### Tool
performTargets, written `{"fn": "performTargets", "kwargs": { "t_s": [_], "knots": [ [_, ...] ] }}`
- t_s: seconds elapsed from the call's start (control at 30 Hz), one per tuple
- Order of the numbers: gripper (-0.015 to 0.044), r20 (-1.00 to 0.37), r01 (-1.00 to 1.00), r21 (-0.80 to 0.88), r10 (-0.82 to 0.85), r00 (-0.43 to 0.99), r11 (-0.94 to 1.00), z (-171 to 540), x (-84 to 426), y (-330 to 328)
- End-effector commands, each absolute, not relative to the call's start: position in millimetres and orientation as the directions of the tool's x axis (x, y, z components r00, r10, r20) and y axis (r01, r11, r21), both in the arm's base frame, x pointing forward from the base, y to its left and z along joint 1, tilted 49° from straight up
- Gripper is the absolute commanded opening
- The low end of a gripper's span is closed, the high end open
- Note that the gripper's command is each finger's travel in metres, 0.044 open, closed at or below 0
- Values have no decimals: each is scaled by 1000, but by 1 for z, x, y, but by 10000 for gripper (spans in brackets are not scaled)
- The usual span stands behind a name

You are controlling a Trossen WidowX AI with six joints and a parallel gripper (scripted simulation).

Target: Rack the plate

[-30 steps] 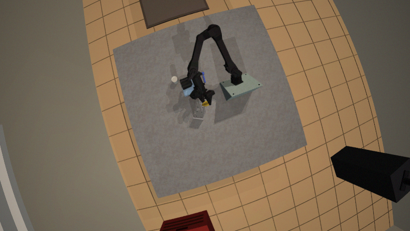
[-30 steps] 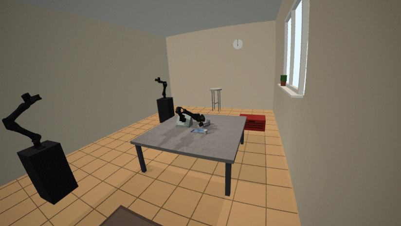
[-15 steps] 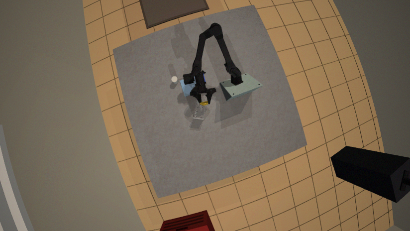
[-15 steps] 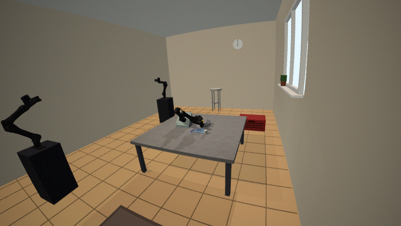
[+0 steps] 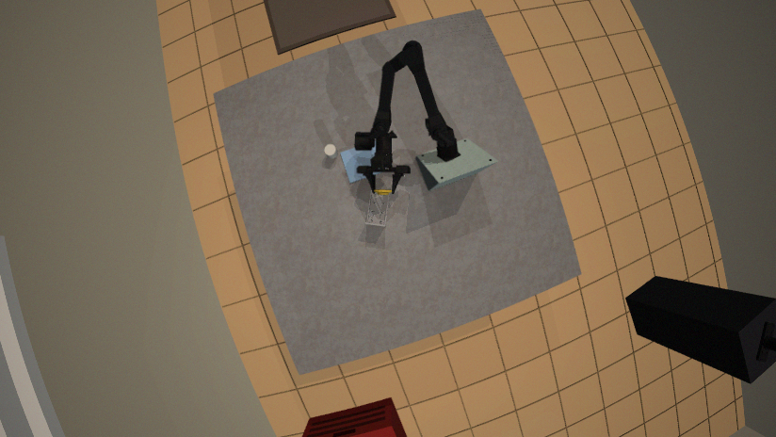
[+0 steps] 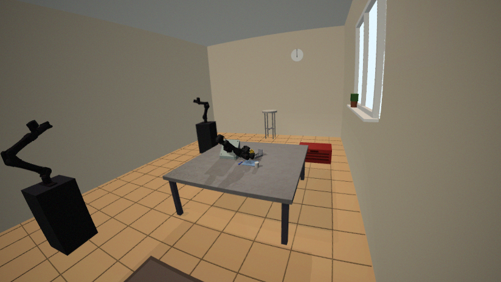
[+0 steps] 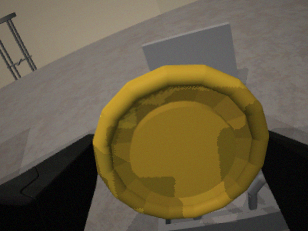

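The yellow plate point(image 5: 382, 191) point(image 6: 252, 151) point(image 7: 182, 149) is held on edge, its face toward the wrist camera. My gripper point(image 5: 382, 190) point(image 7: 179, 142) is shut on it, one finger at each side of the rim. The grey dish rack point(image 5: 376, 223) point(image 6: 259, 152) point(image 7: 192, 49) stands on the table. The plate is at the rack's end nearest the arm, in front of its upright panel in the wrist view. The plate hides most of the rails there, so I cannot tell whether its lower edge is in a slot.
A blue flat sheet point(image 5: 352, 168) point(image 6: 248, 163) lies partly under the arm. A white cylinder point(image 5: 330, 150) point(image 6: 256, 164) stands beside it. A small blue item point(image 6: 240, 163) lies near the sheet. The arm's pale green sloped base point(image 5: 472, 156) point(image 6: 227, 154) is to the rack's right in the top view.
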State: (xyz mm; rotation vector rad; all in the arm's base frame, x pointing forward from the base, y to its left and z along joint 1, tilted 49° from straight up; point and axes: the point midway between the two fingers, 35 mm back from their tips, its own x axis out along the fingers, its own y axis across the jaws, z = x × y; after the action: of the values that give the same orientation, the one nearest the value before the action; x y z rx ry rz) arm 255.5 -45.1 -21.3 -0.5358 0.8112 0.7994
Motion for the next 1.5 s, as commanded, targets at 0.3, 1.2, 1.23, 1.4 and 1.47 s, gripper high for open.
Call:
{"fn": "performTargets", "kwargs": {
  "t_s": [0.3,1.2,1.23,1.4,1.47],
  "knots": [
    [0,-702,-804,-381,424,573,456,-11,253,-55],
    [0,-706,-805,-375,421,569,459,-29,269,-44],
    [0,-706,-805,-375,421,569,459,-29,269,-44],
    [0,-705,-805,-376,422,570,459,-36,276,-39],
    [0,-705,-805,-376,422,570,459,-37,277,-38]
  ]
}}
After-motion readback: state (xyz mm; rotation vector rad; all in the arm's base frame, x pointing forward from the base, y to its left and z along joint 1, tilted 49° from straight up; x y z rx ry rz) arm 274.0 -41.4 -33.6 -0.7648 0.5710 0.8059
